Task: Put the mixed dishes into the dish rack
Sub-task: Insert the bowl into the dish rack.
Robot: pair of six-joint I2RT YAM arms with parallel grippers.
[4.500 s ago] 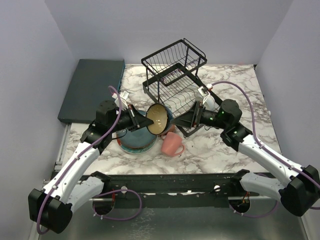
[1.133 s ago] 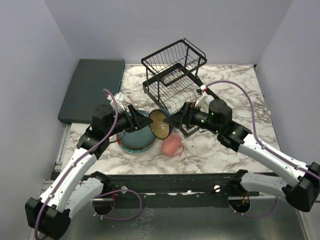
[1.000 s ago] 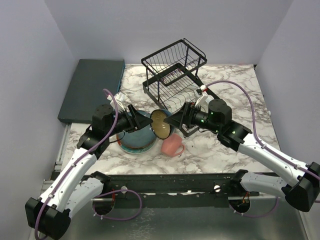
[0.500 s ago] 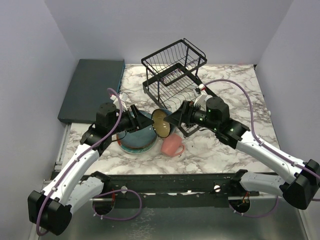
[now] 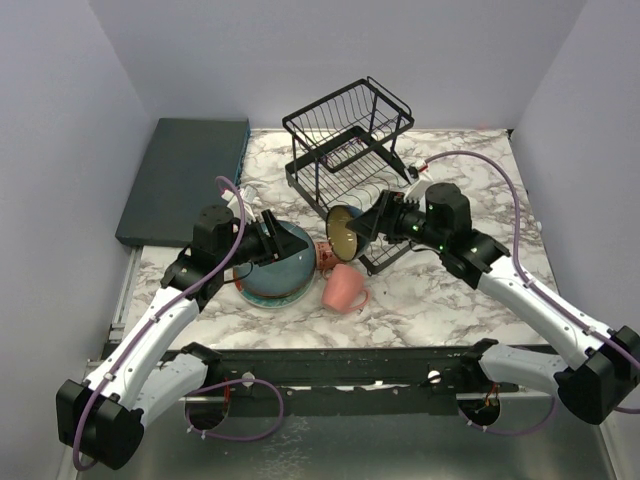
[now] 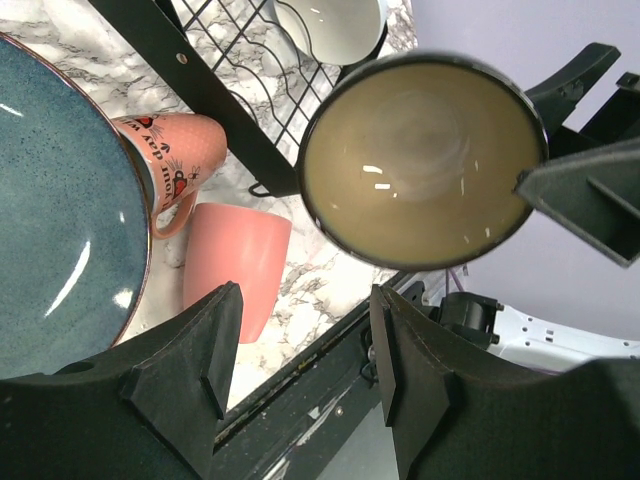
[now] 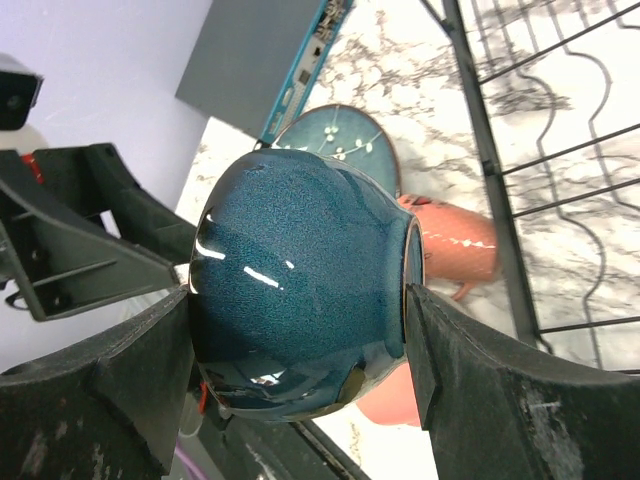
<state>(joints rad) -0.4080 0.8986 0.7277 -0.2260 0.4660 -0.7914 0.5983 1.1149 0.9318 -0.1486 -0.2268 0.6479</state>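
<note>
Bowl, dark and cream-lined, sits clamped between jaws of right gripper.
Left gripper gapes empty; pink mug bears unreadable dark lettering.

**One printed mug, its lettering not legible**

The only writing in view is on the salmon mug lying just beside the dark teal plate, seen from the left wrist. It is a short row of dark capital letters with small red heart-like marks alongside, turned sideways and too blurred to spell out. In the top view the print is too small to make out.
</note>
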